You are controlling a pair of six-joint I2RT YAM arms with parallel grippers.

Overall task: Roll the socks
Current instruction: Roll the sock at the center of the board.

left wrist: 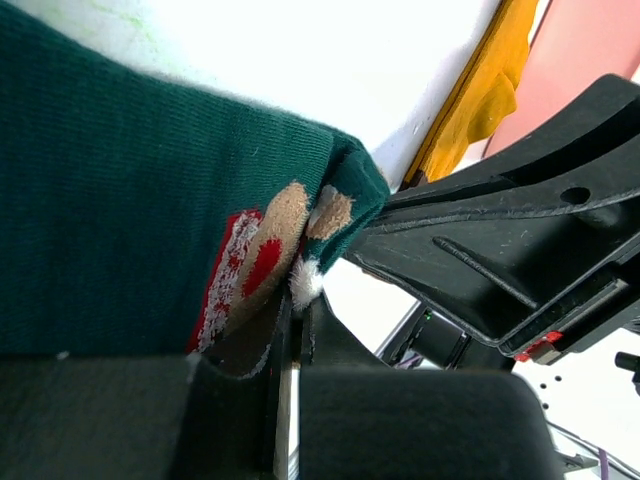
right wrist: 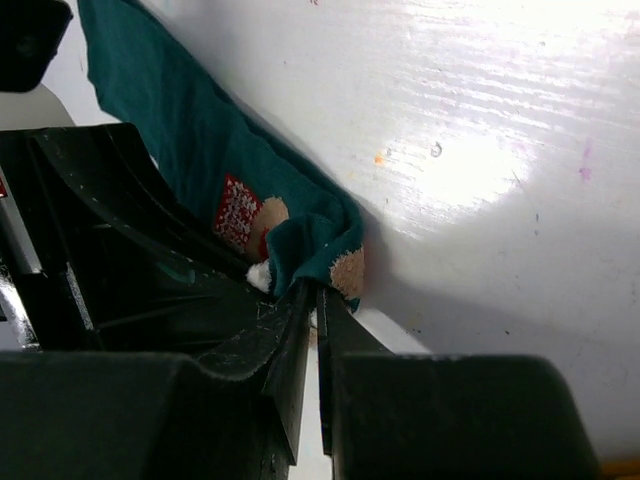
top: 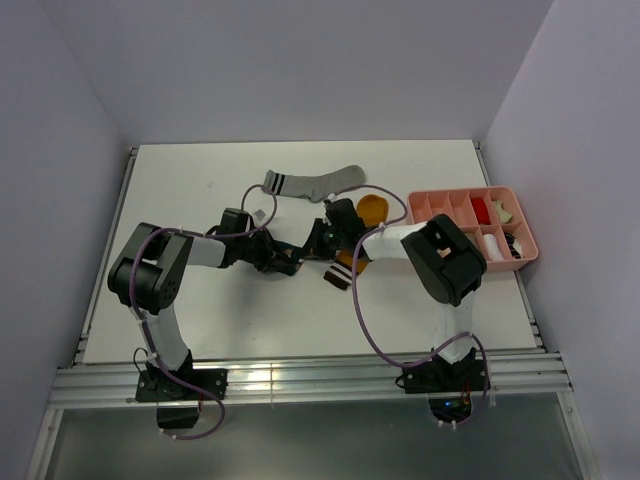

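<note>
The dark teal sock (left wrist: 110, 210) with its red-white print lies on the white table between both grippers, which almost hide it in the top view. My left gripper (left wrist: 297, 292) is shut on one corner of it, by the white tuft. My right gripper (right wrist: 318, 292) faces it from the other side, jaws pressed together on the folded end of the teal sock (right wrist: 300, 240). From above, the left gripper (top: 283, 262) and right gripper (top: 316, 243) nearly touch. The grey sock (top: 315, 184) lies flat behind them. The mustard sock (top: 373, 208) lies under the right arm, its striped cuff (top: 337, 279) sticking out in front.
A pink compartment tray (top: 530, 241) stands at the right edge and holds small red (top: 482, 208) and white (top: 491, 244) rolled bundles. The mustard sock (left wrist: 480, 90) lies close beyond the right gripper's body (left wrist: 500, 260) in the left wrist view.
</note>
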